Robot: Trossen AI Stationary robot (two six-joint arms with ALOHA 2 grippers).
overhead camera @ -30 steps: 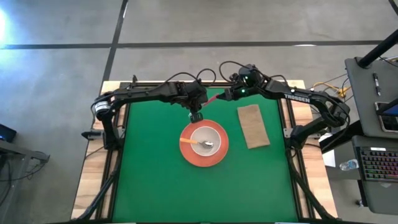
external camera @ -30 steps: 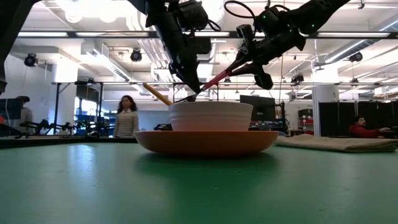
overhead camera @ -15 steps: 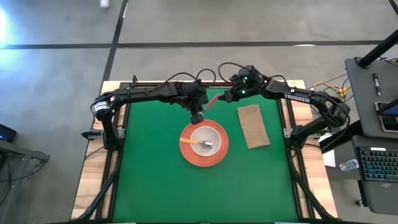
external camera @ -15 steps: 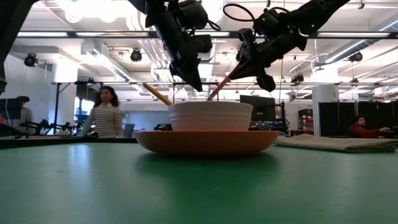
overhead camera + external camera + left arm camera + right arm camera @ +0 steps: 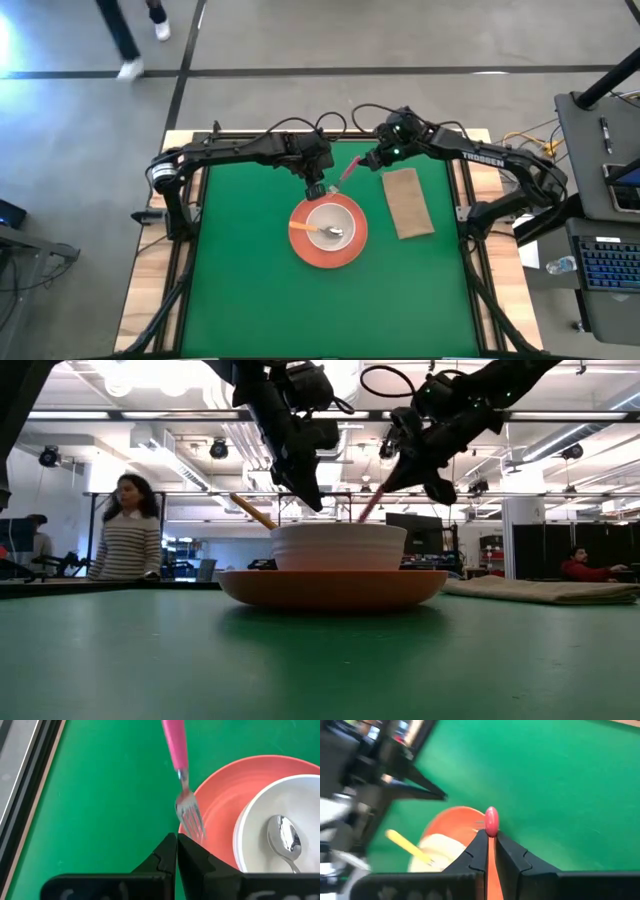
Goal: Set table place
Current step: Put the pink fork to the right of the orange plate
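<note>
I see the right gripper (image 5: pixel 365 163) clamped on the pink handle of the metal fork (image 5: pixel 181 780), holding it above the flat green table (image 5: pixel 240 280), tines angled down towards the far rim of the round orange-red plate (image 5: pixel 300 245); from the right wrist the handle end (image 5: pixel 491 822) pokes out between the closed fingers; the left gripper (image 5: pixel 316 188) hangs over that same rim, its jaws pressed together on nothing, the tines just ahead of them; the smaller cream bowl (image 5: pixel 331 226) sits on the plate with the yellow-orange-handled spoon (image 5: pixel 312 230) resting inside it; the brown rectangular napkin (image 5: pixel 406 202) lies flat beside the plate on the right arm's side; a person in a striped top (image 5: pixel 128 540) stands beyond the table.
</note>
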